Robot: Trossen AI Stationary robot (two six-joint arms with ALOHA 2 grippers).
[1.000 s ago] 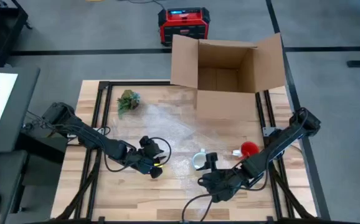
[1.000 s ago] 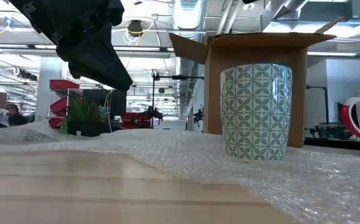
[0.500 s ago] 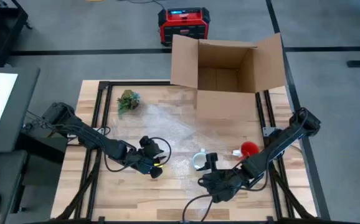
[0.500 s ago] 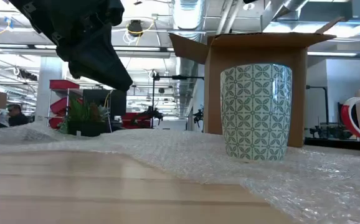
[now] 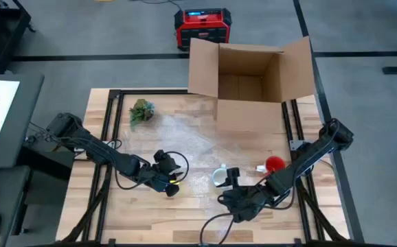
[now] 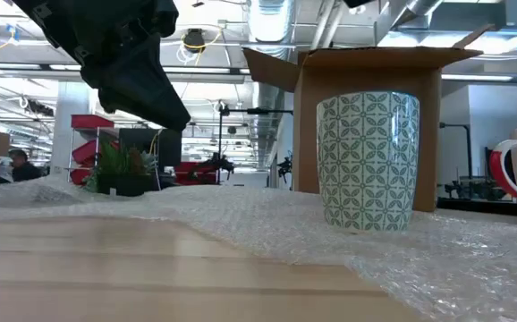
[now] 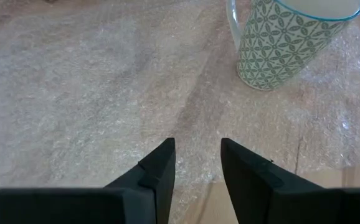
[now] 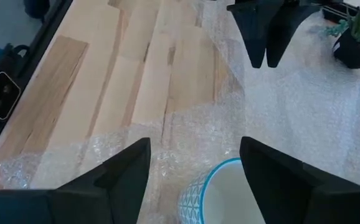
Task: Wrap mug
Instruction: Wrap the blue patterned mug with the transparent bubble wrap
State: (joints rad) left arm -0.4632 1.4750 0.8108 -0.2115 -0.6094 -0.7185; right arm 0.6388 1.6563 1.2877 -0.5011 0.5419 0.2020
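Nothing on the table has shifted since the earlier pictures; both arms and the mug sit as they did, and only a person far back in the room in the low view has edged slightly.

At the far left corner of the wooden table [image 5: 109, 206] stands a small potted plant [image 5: 141, 111], well apart from everything else. A sheet of bubble wrap [image 7: 86, 81] lies spread over the middle of the table. The left gripper [image 5: 171, 186] hangs low over the sheet's near edge, left of the mug, its two fingers [image 7: 158, 171] slightly parted with a narrow gap and nothing between them. Bare sheet lies between them and the mug.

The patterned mug [image 6: 367, 159] stands upright on the bubble wrap, handle toward the box's side in the high view. The right gripper [image 5: 234, 195] hovers just beside the mug on its near side, fingers [image 8: 127, 168] spread wide over the mug's rim, holding nothing.

Right of the mug sits a red and white mug [image 5: 273, 165], near but apart. An open cardboard box [image 5: 250, 82] stands at the far edge, its flaps up. Bare wood stays free along the near edge.
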